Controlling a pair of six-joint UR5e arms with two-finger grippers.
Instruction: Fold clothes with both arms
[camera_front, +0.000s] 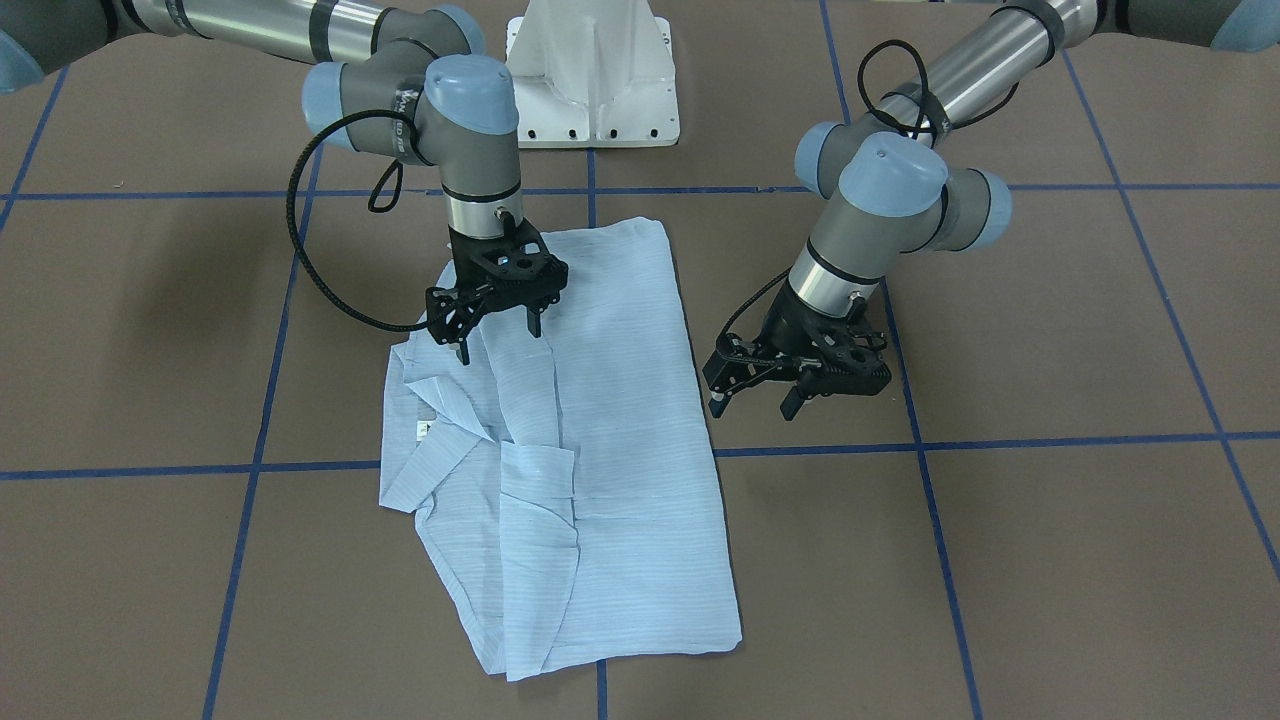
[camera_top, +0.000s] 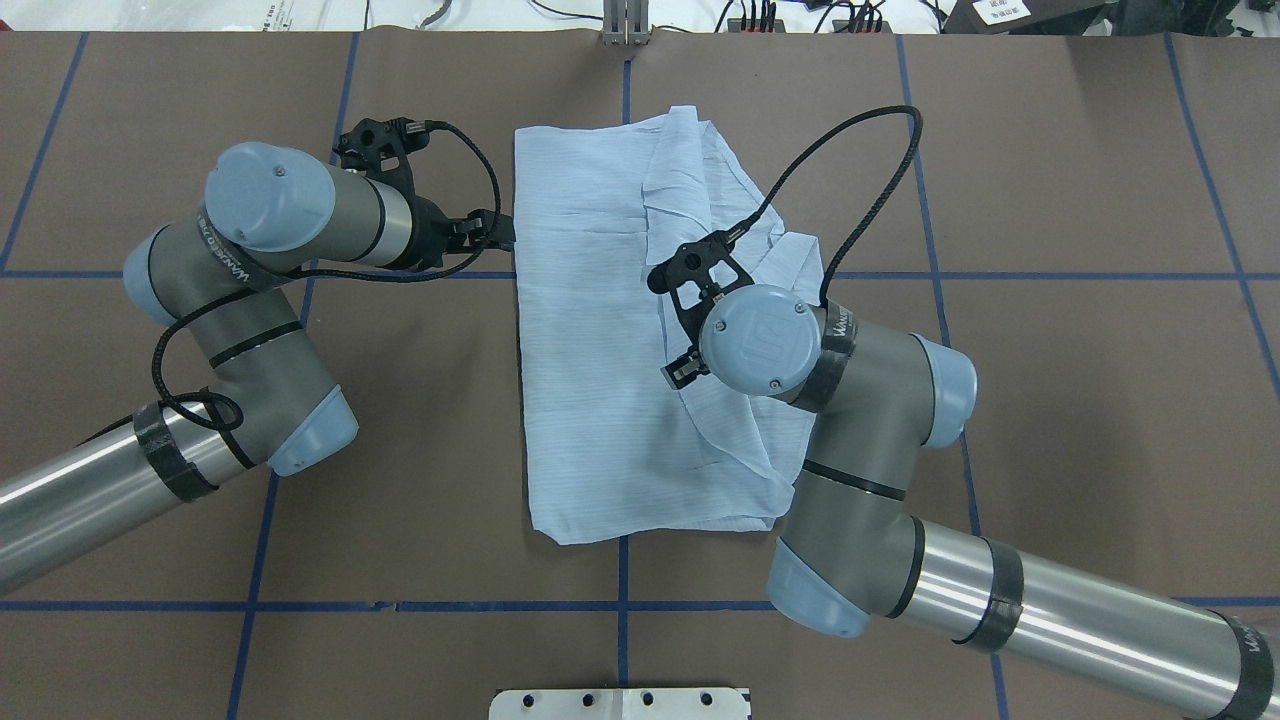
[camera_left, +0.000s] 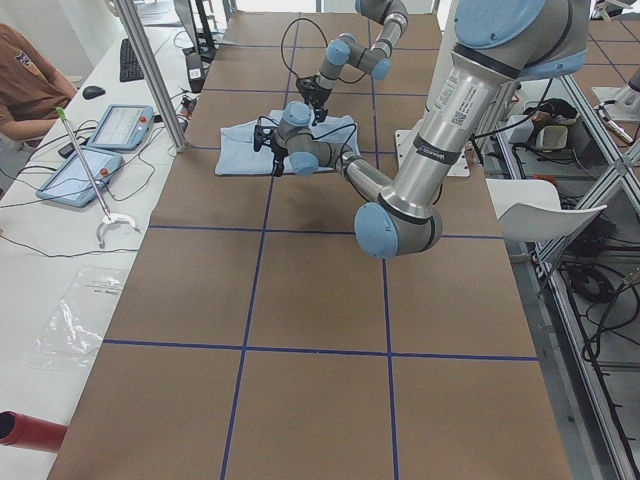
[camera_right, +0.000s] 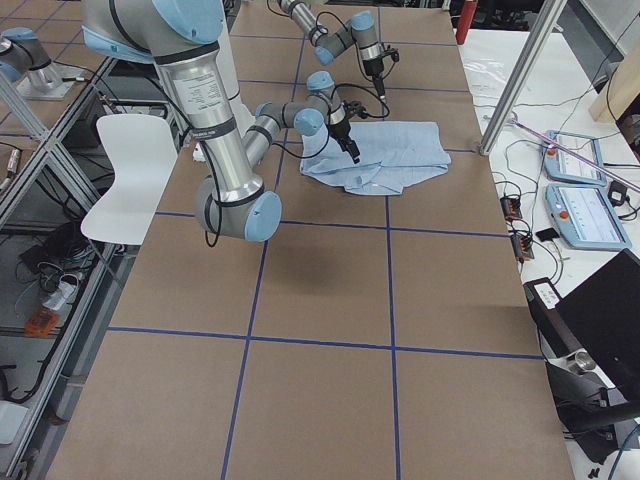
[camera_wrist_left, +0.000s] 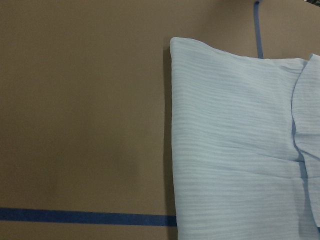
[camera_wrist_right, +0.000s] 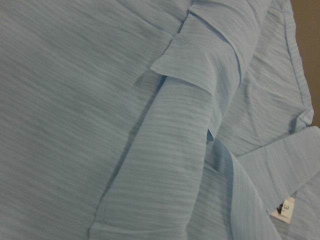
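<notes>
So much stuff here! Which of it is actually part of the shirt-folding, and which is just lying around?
Part of the job: the shirt, the left gripper and the right gripper, both open.

Just lying about: the white pedestal, a tablet, a plastic bag, a keyboard and a white chair.

Robotics laboratory. A left arm (camera_top: 250, 330) and a right arm (camera_top: 860, 420) on a white pedestal (camera_front: 592, 75) reach over a brown table (camera_front: 1050, 560) gridded with blue tape (camera_front: 1000, 441). Aluminium posts (camera_left: 150, 70) frame it, and a side bench (camera_left: 40, 290) holds teach pendants (camera_left: 122, 126), a keyboard (camera_left: 131, 60) and a mouse (camera_left: 93, 92).
</notes>
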